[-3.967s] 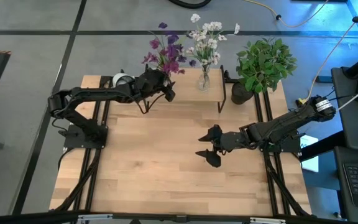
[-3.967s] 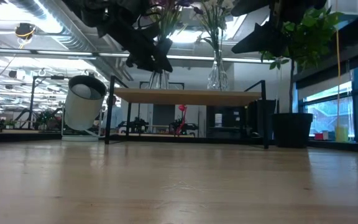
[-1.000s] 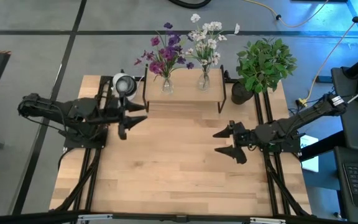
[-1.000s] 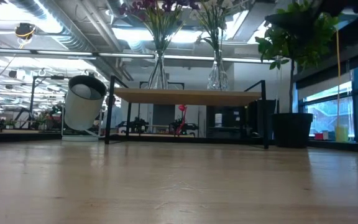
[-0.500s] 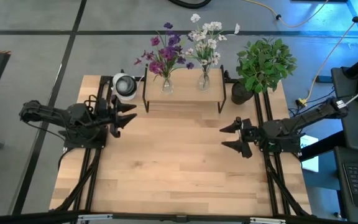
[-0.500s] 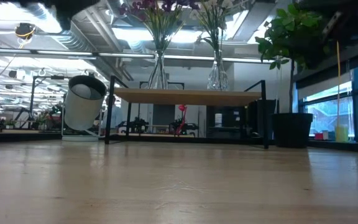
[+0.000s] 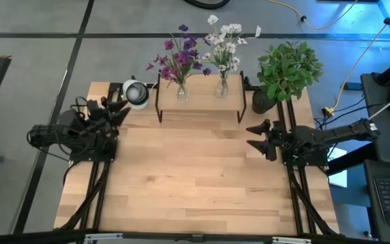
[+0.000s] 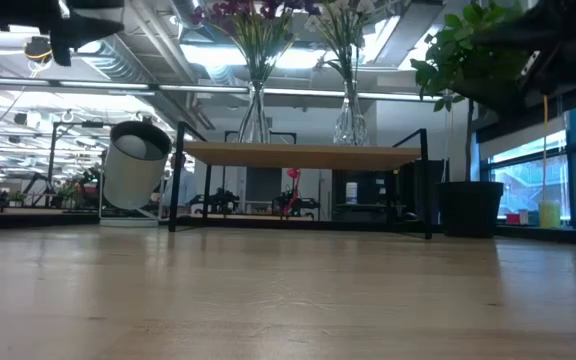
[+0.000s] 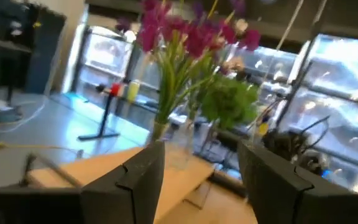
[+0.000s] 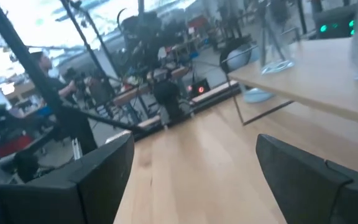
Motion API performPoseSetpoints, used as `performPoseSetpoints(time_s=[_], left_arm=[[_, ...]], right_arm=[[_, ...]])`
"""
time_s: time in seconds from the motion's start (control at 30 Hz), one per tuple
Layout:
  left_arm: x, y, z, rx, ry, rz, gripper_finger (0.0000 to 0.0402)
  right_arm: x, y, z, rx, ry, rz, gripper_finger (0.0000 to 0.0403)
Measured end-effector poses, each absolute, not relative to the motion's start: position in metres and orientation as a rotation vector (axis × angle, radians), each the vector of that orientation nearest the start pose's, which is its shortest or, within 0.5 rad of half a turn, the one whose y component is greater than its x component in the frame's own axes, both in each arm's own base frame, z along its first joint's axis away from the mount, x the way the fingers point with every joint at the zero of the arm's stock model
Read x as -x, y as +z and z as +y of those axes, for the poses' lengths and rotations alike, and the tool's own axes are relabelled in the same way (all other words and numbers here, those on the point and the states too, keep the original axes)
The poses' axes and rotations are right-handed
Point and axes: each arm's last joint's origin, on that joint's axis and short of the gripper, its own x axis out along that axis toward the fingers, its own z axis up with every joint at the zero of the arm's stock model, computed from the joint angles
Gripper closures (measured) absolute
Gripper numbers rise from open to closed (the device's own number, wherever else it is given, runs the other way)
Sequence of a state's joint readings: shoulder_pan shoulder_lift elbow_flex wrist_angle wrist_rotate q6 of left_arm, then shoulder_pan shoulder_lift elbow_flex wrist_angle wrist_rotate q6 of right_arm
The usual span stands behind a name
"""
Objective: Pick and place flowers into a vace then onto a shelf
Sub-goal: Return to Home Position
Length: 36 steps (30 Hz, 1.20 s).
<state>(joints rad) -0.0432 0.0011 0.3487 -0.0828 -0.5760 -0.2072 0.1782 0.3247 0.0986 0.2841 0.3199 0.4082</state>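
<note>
Purple flowers (image 7: pixel 176 59) beyond left claw (image 7: pixel 119 108)

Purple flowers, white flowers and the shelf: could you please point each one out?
purple flowers (image 7: pixel 180 57), high view, on the blossoms.
white flowers (image 7: pixel 226 42), high view, on the blossoms.
shelf (image 7: pixel 200 102), high view, bare middle of its top board.

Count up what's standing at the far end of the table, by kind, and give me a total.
Clear vases: 2
Flower bunches: 2, purple flowers and white flowers
Potted plant: 1
Shelf: 1
White cylinder: 1
Total: 7
</note>
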Motion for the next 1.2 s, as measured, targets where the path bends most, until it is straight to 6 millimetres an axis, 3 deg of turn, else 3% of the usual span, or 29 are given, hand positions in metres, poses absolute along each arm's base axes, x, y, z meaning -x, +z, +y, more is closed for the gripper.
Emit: performPoseSetpoints(time_s=[0.4, 0.83, 1.2], left_arm=[[-0.054, 0.273, 0.018, 0.245, 0.555, -0.369, 0.0205], [-0.051, 0.275, 0.029, 0.201, 0.736, -0.404, 0.0205], [-0.085, 0.265, 0.050, 0.220, 0.719, -0.222, 0.0205]], right_arm=[[-0.100, 0.192, -0.002, -0.427, -0.225, -0.136, 0.0063], [-0.094, 0.195, -0.007, -0.431, -0.244, -0.185, 0.0063], [-0.094, 0.194, -0.008, -0.431, -0.261, -0.175, 0.0063]])
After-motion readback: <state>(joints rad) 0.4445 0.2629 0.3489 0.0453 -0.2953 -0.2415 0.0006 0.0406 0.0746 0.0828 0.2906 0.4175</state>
